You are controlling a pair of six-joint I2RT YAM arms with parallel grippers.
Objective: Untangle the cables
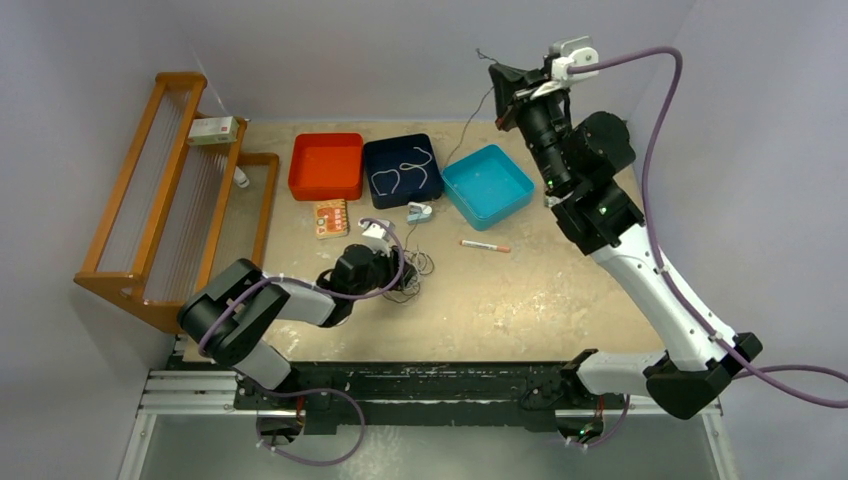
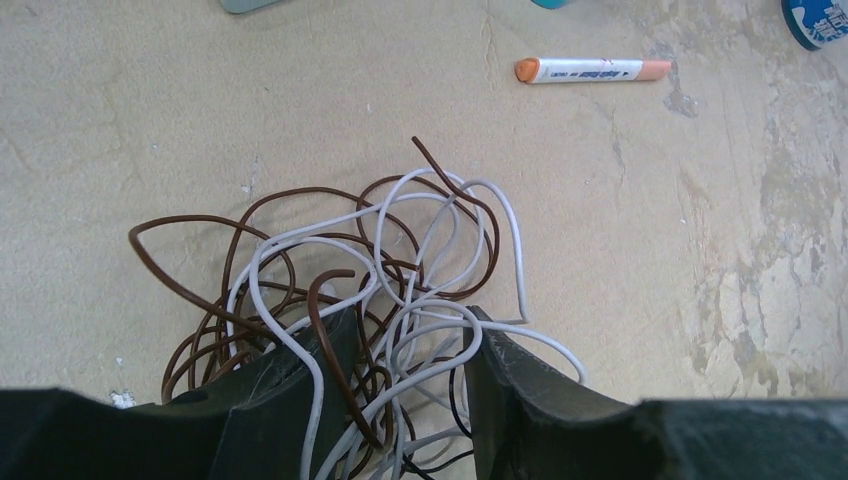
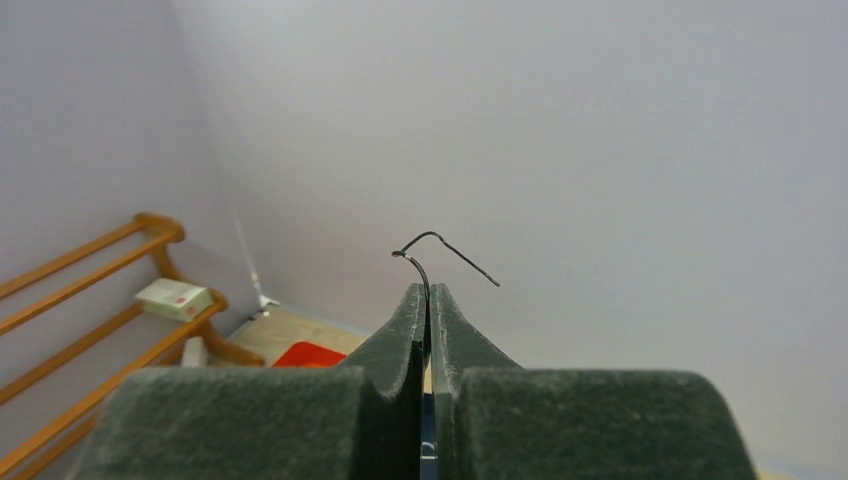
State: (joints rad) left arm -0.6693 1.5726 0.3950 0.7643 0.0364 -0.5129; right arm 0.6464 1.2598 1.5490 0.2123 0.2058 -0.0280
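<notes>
The left gripper [image 2: 408, 320] sits low on the table with its fingers only partly open, cable strands between them. The tangle of cables [image 2: 380, 260] lies right between and just ahead of those fingers: brown and white-grey loops knotted over one another, with several strands running back through the gap and under the gripper. One brown end curls up against the inner face of its left finger, and a thin black strand shows low in the gap. Well beyond the tangle, out past the fingertips and a little to the right, lies a pen [image 2: 590, 70], clear of the wires.

The right gripper [image 3: 428, 290] is raised high above the far side of the table, its fingers pressed together on a black cable [image 3: 460, 254]. A short hooked end sticks out just past the fingertips. From above, the rest of that wire hangs away below the gripper, slanting down towards the table. Two more white cables lie loose in a navy tray [image 1: 385, 152], well below and to the side of it.
</notes>
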